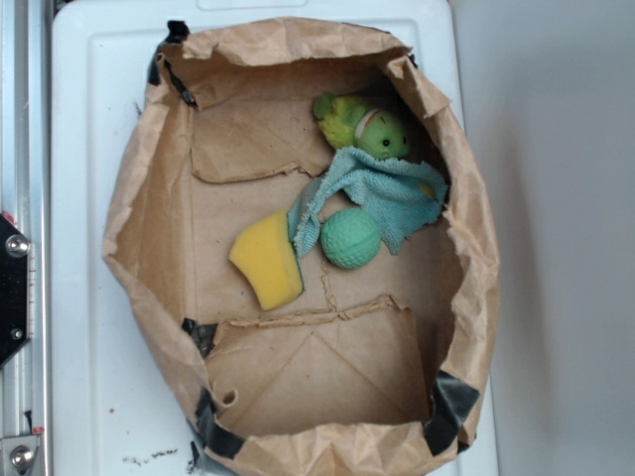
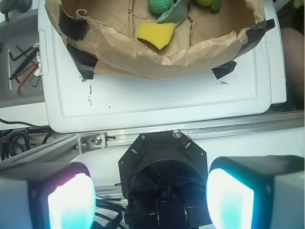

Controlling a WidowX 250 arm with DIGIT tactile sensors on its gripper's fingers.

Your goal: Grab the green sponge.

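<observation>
A round green textured foam ball (image 1: 350, 238) lies in the middle of a cut-down brown paper bag (image 1: 129, 228). A yellow sponge with a thin green edge (image 1: 266, 260) lies to its left, touching a teal cloth (image 1: 392, 193). In the wrist view the ball (image 2: 161, 5) and the yellow sponge (image 2: 155, 34) show at the top edge. My gripper (image 2: 150, 200) does not show in the exterior view. In the wrist view its two fingers (image 2: 71, 202) stand wide apart and empty, far back from the bag, over the robot's black base.
A green plush toy (image 1: 365, 129) lies at the back of the bag, partly on the cloth. The bag sits on a white board (image 2: 167, 95). An aluminium rail (image 2: 214, 126) runs along the board's edge. Allen keys (image 2: 21, 67) lie to the left.
</observation>
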